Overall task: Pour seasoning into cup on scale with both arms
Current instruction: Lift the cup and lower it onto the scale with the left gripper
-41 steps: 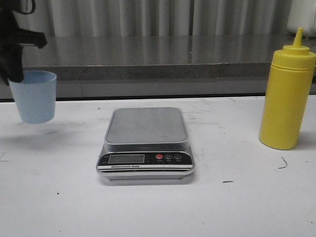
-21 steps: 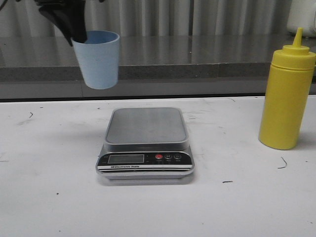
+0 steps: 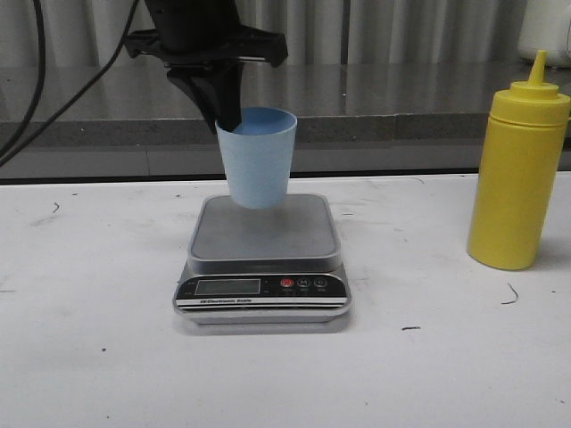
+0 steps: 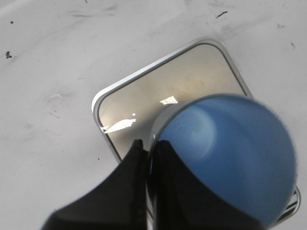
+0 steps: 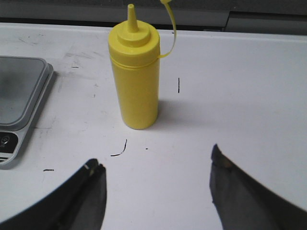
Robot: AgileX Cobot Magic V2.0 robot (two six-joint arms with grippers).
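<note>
One pale blue cup (image 3: 257, 157) is held by its rim in the left gripper (image 3: 227, 114), lowered from above over the one scale (image 3: 263, 259). The right gripper (image 5: 158, 179) is spread wide — one yellow seasoning bottle (image 5: 135, 79) stands untouched beyond it.

Figure: clearance on the white table (image 3: 89, 357). The scale (image 3: 263, 259) occupies the centre; above its platform the space is taken by the cup (image 3: 257, 157), pinched at its rim by the left gripper (image 3: 225, 109), with arm and cables filling the upper left. The seasoning (image 3: 517, 174) stands upright, well apart at right. The right gripper (image 5: 156, 184), jaws spread wide, faces it across bare table. Open lanes lie on either side of the scale and along the front edge.
</note>
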